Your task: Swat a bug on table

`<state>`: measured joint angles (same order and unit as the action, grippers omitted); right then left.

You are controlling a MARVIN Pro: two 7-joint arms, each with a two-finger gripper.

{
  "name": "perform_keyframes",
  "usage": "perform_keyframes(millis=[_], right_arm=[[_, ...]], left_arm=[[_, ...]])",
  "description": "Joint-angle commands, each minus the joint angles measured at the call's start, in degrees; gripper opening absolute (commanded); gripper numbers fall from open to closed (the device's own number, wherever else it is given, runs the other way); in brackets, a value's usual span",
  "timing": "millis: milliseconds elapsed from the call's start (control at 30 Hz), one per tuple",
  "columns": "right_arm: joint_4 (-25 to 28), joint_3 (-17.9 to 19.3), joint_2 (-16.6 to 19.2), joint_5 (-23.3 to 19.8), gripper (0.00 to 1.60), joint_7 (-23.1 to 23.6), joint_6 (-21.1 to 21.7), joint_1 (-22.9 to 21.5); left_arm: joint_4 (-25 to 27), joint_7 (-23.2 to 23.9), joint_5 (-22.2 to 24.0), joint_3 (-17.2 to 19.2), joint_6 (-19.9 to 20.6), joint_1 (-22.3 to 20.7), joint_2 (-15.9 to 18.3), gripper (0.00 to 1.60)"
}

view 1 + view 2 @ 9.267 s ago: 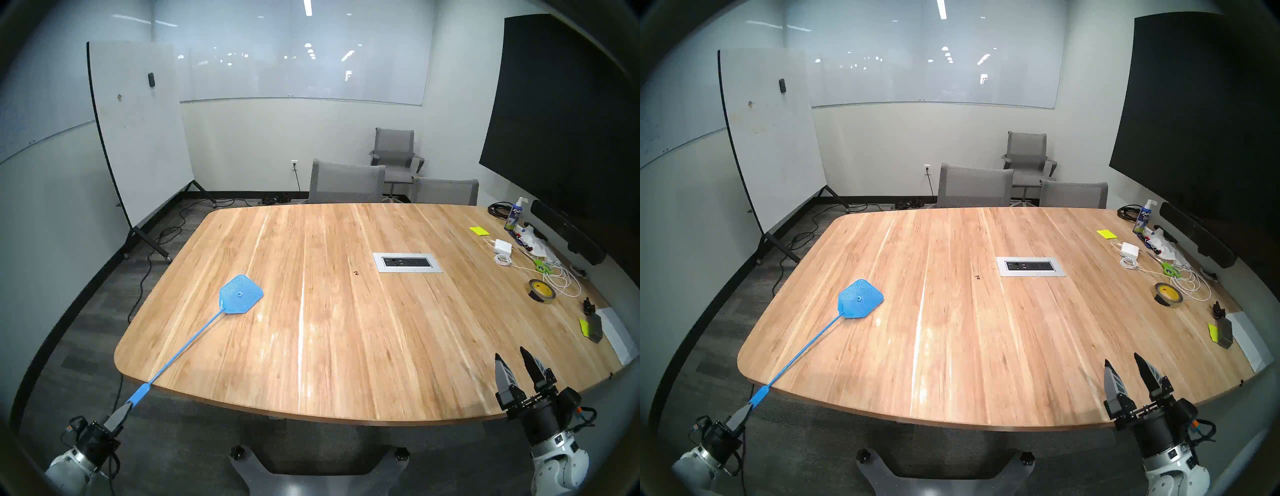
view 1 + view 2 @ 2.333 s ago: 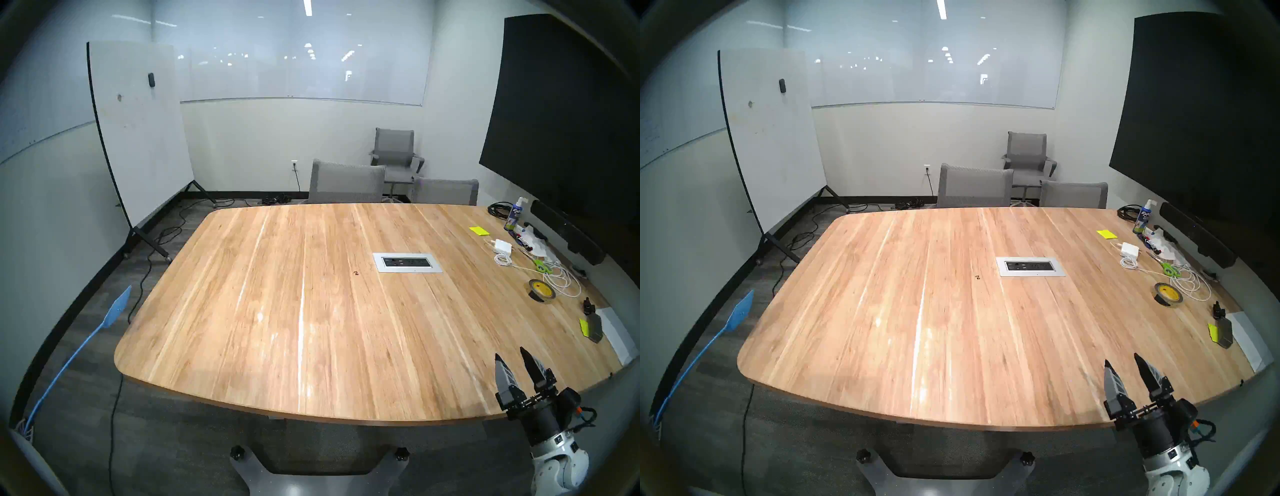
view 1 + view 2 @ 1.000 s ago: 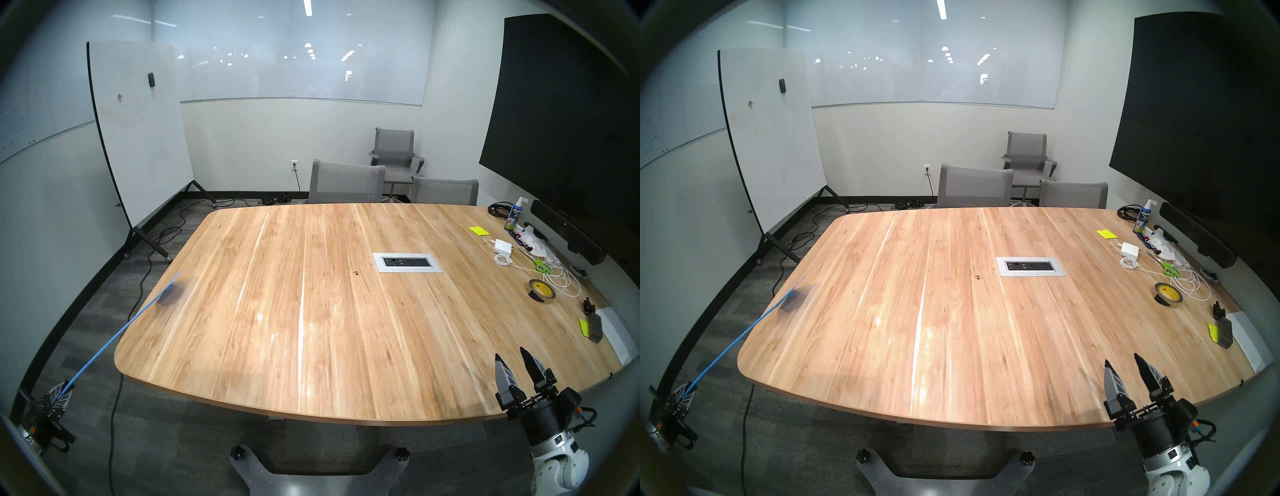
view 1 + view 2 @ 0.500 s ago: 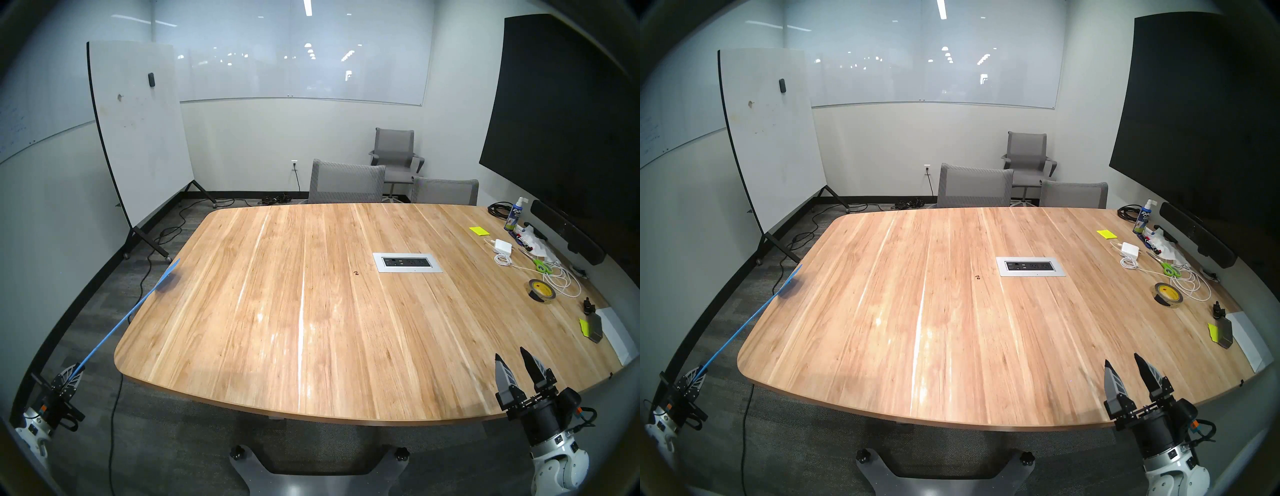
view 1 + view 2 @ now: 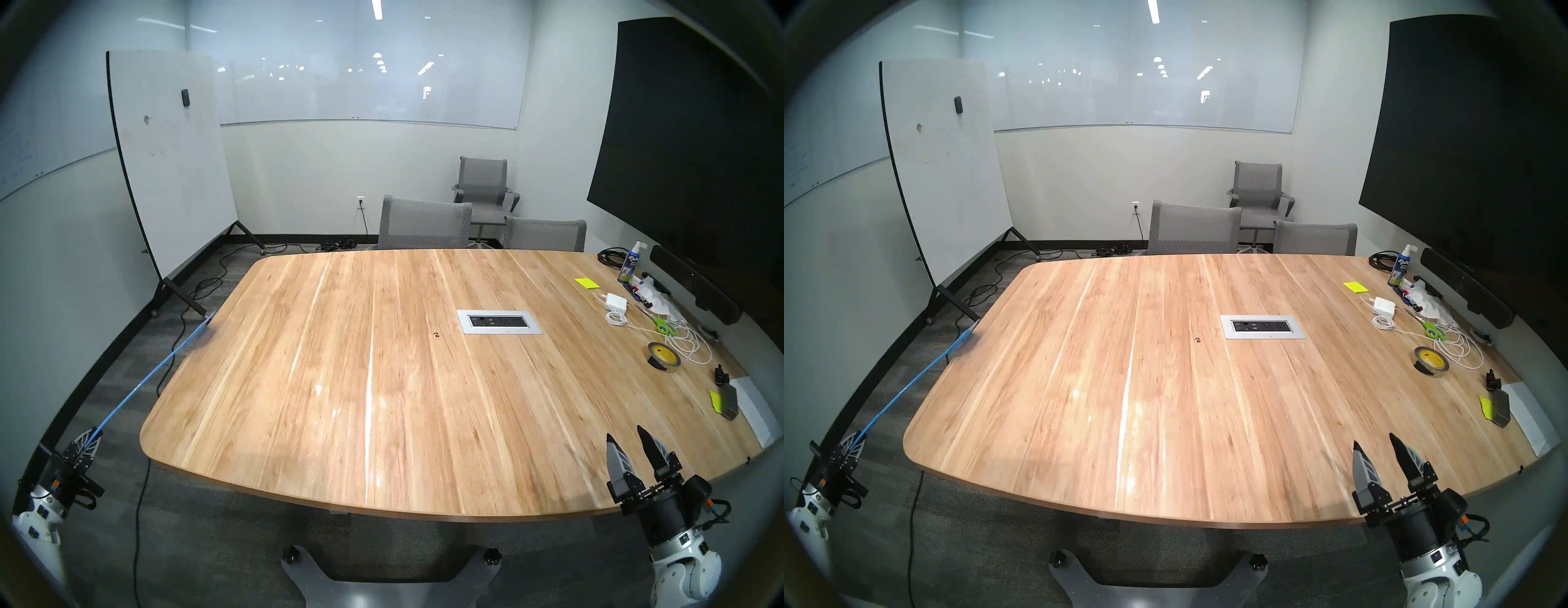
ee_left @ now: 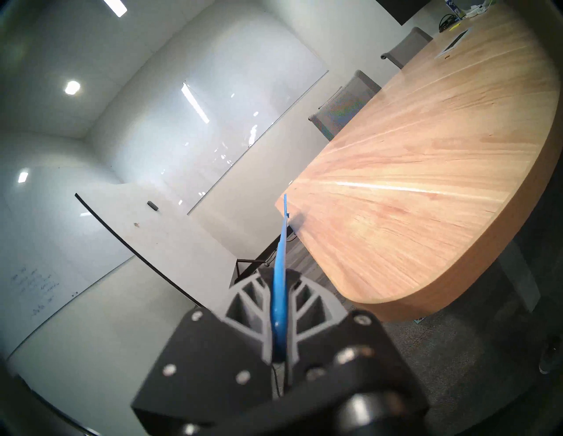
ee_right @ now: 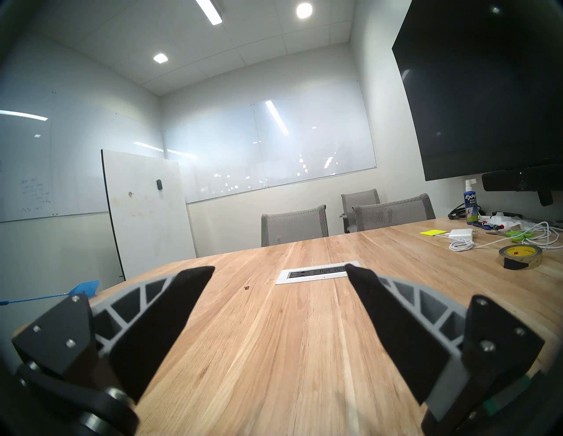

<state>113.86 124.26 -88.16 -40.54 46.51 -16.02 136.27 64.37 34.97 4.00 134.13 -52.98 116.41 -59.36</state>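
With the blue swatter [image 5: 140, 382] clamped in the left gripper [image 5: 91, 441], its head at the table's [image 5: 339, 424] left edge, the right gripper [image 5: 628, 441] open, and the bug [image 5: 435, 335] beside the outlet panel [image 5: 499, 321], a swing may be judged to fall short

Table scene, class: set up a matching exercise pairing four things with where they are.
Things:
1. bug
2. swatter
3. tape roll
4. spray bottle

Places:
A. table's far right corner
B. clamped in the left gripper
C. just left of the outlet panel
D. right side, beside the white cable

Pairs: 1-C, 2-B, 3-D, 4-A
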Motion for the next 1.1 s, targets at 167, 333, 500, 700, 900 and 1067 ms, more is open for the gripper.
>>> perform_keyframes(millis=[167, 333, 500, 700, 900, 1067], right_arm=[[1.18, -0.04, 0.02, 0.06, 1.6, 0.04, 0.08, -0.04], [1.2, -0.02, -0.01, 0.08, 1.6, 0.05, 0.11, -0.05], [1.21, -0.01, -0.04, 0.09, 1.6, 0.06, 0.13, -0.06], [1.18, 0.01, -0.06, 0.1, 1.6, 0.11, 0.14, -0.09], [1.0, 0.02, -0.04, 0.08, 1.6, 0.19, 0.09, -0.2], [0.94, 0.04, -0.05, 0.08, 1.6, 0.22, 0.08, -0.24]], left_arm=[[-0.39, 3.77, 6.42, -0.43, -1.29, -0.62, 2.4, 0.0], [-0.69, 4.93, 7.36, -0.32, -1.4, -0.81, 2.47, 0.0], [-0.9, 5.85, 7.93, -0.14, -1.48, -1.04, 2.45, 0.0], [-0.49, 5.85, 6.41, -0.23, -0.72, -3.32, 2.82, 0.0], [0.71, 5.36, 5.98, -3.21, 2.25, -7.82, 5.44, 0.0], [1.44, 4.08, 4.61, -6.13, 4.67, -10.6, 6.89, 0.0]])
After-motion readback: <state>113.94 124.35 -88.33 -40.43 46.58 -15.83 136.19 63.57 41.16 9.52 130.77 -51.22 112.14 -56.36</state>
